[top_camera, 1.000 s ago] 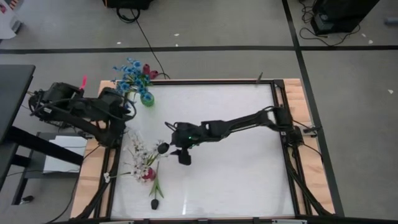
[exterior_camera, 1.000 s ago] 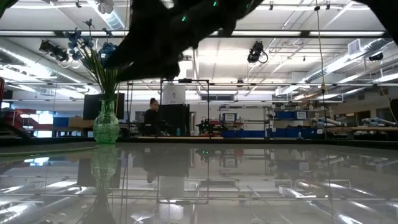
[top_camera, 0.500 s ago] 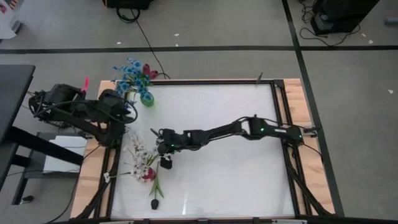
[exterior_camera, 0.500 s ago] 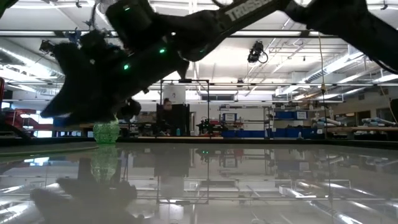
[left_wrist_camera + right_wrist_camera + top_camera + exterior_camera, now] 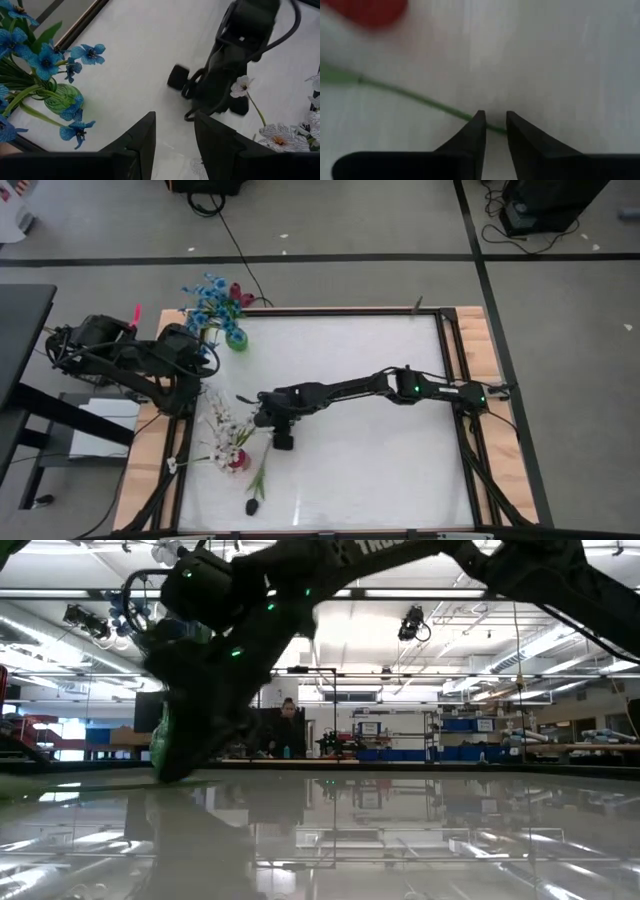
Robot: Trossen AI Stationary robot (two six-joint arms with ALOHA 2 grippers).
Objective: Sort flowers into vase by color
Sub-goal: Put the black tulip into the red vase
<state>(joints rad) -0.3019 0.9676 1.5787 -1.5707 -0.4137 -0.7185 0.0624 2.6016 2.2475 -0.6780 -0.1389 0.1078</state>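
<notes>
Right tool (image 5: 494, 122): reaching far across the white worktop (image 5: 380, 470) toward the loose flower; its two dark fingers (image 5: 472, 135) are standing close together with a thin green stem (image 5: 410, 96) passing between their tips, but they are not yet pinching that stem down at the worktop surface.
Right tool from above (image 5: 270, 418): sitting just beside the vase of white flowers, near the worktop's left edge; the arm is stretching out low from the right side.
Stem: running away from the fingertips past the blurred red vase (image 5: 367, 10); which flower it belongs to, I cannot tell.
White flowers (image 5: 228, 435): standing on the worktop in a pink-red vase; a single dark-headed flower (image 5: 253, 505) is lying a little apart, nearer the front edge.
Vase (image 5: 236, 338): green glass, standing upright at the worktop's far left corner, holding blue flowers (image 5: 208, 298).
Left tool (image 5: 174, 145): waiting off the worktop's left edge, near the vase, its fingers standing partly apart and gripping nothing.
Low view: the right arm (image 5: 230, 650) is blocking most of the vase.
</notes>
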